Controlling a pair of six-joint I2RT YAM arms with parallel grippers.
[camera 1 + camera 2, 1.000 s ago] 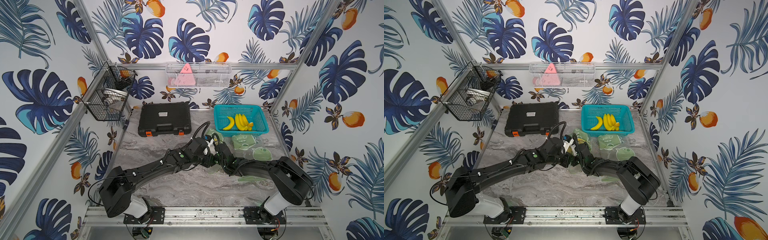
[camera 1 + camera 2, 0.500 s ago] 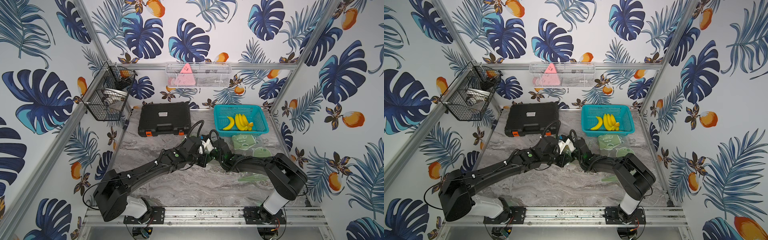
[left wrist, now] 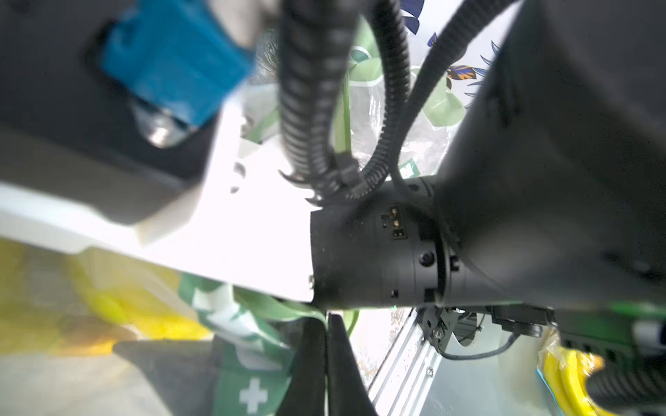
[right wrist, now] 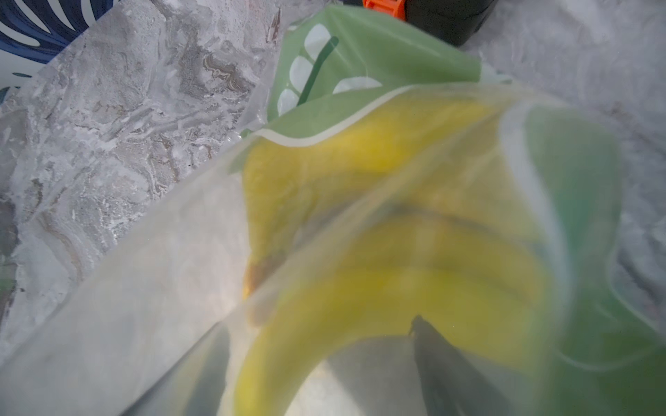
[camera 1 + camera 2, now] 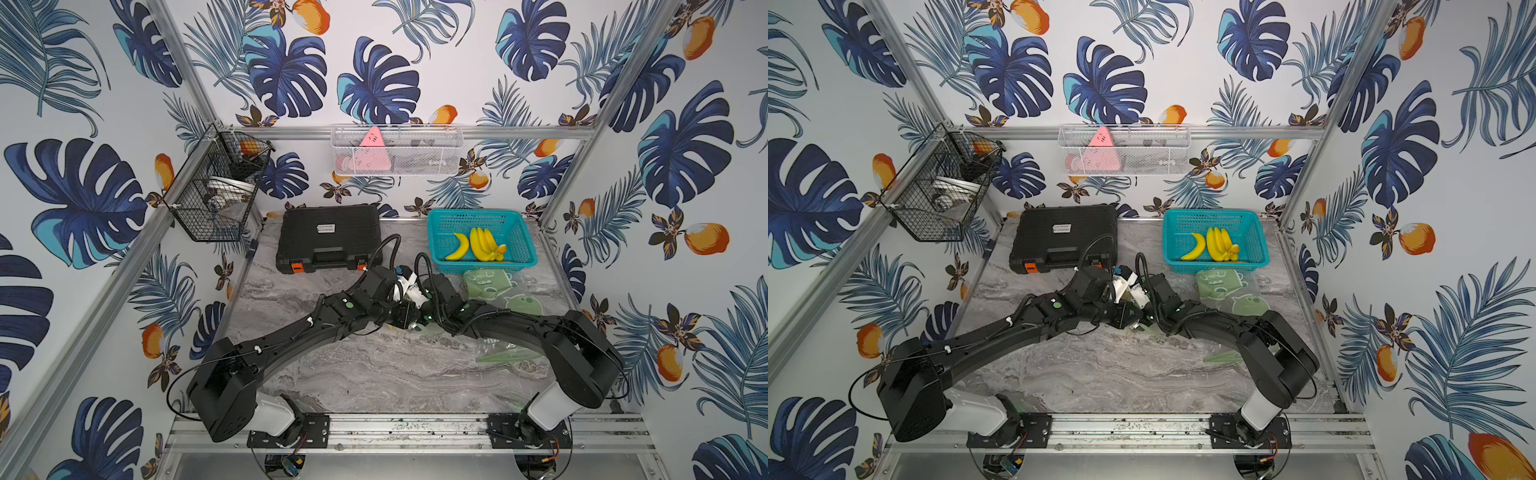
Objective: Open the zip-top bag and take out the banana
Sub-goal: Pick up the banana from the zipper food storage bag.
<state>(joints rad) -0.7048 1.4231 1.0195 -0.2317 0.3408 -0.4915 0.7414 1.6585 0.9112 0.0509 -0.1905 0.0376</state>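
1. Left gripper (image 3: 326, 324): fingers pressed together, pinching a green edge strip of the zip-top bag (image 3: 252, 360). The strip runs straight into the seam between the two black fingers.
2. Right gripper (image 4: 320, 335): seen only through the bag's cloudy film. One dark finger (image 4: 436, 363) is fairly sharp, and its partner is a dim shadow well apart from it. Reads as spread. A grey gap separates the dark finger from the fruit.
3. Contents: the banana (image 4: 360, 288) is inside the bag, yellow and blurred by the film, lying between the two right fingers. In the left wrist view it is a yellow smear behind the film, beside the pinch.
4. Bag position: on the marble surface (image 5: 374, 374), about mid-width, under the spot where both wrists meet. In both top views the arms hide nearly all of it, and only a green sliver shows.
5. Bag mouth: cannot tell whether it is parted or sealed.
6. Surroundings: the teal basket (image 5: 473, 214) at the far right holds loose bananas (image 5: 482, 245). The black case (image 5: 328, 237) sits at the back, left of the basket. Spare green bags (image 5: 484, 284) lie just in front of the basket, beside the right arm.
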